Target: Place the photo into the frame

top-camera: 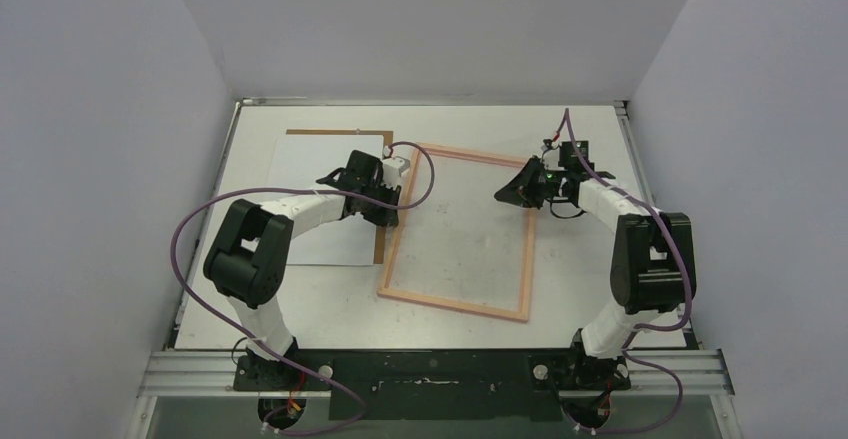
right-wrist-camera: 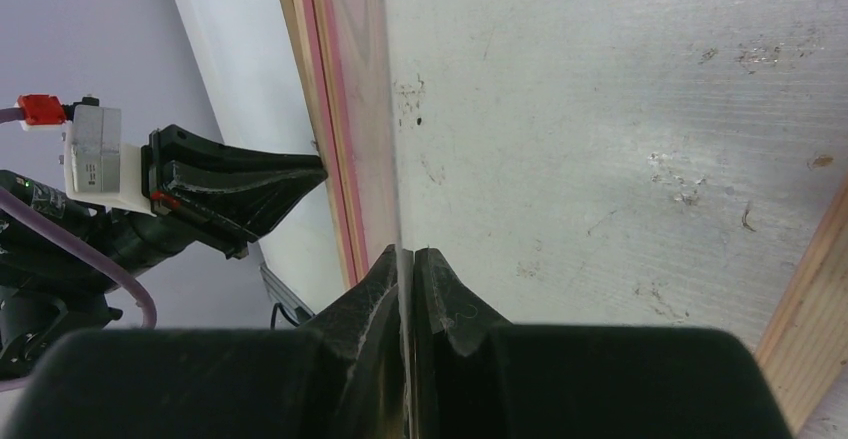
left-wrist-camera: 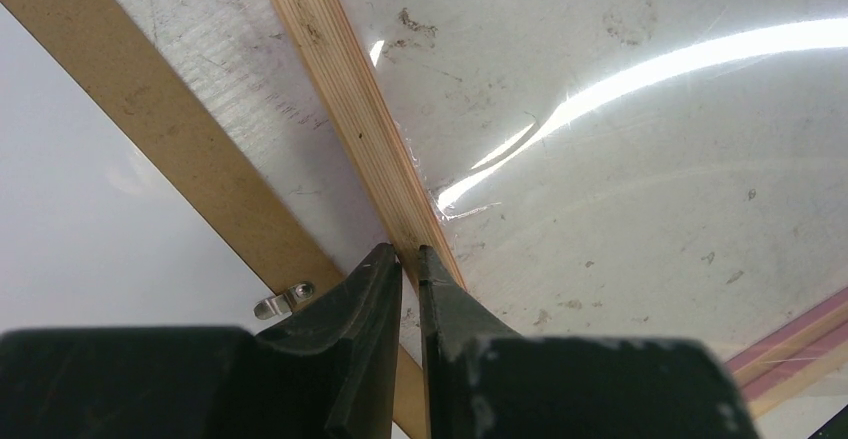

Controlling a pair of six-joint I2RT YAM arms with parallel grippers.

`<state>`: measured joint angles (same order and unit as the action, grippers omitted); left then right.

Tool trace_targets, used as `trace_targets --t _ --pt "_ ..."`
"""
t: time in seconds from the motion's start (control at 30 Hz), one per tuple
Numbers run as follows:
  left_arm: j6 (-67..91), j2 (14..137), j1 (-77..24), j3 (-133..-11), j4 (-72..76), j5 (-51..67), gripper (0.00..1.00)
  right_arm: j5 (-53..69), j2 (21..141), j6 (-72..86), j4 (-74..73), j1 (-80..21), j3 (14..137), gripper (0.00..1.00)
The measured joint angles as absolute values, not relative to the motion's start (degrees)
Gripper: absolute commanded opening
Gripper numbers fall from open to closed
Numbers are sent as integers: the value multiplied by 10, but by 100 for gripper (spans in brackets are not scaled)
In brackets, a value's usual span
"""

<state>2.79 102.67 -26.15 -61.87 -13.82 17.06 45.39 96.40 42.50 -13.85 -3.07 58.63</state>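
The frame [top-camera: 455, 306], a pink wood border round a clear pane, lies mid-table. My left gripper [top-camera: 392, 214] is at its left rail, and in the left wrist view the gripper [left-wrist-camera: 405, 251] is closed to a narrow gap over that rail [left-wrist-camera: 340, 89]. My right gripper [top-camera: 502, 196] is at the frame's right side. In the right wrist view that gripper [right-wrist-camera: 407, 251] is shut on a thin clear sheet seen edge-on, apparently the pane. The photo [top-camera: 320, 199] lies white side up, left of the frame, and its white face [left-wrist-camera: 80, 209] shows in the left wrist view.
A brown backing panel [top-camera: 380, 249] lies under the photo, its edge [left-wrist-camera: 180, 159] running beside the frame rail with a small metal clip [left-wrist-camera: 285, 299] on it. Grey walls close in the table on the left, right and far sides. The left gripper [right-wrist-camera: 318, 164] shows across the frame.
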Motion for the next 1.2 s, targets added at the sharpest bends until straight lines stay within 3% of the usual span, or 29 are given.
trace_targets --t 1.2 --pt "38 1027 -262 -617 -139 178 9 420 973 386 -153 -13 527 5"
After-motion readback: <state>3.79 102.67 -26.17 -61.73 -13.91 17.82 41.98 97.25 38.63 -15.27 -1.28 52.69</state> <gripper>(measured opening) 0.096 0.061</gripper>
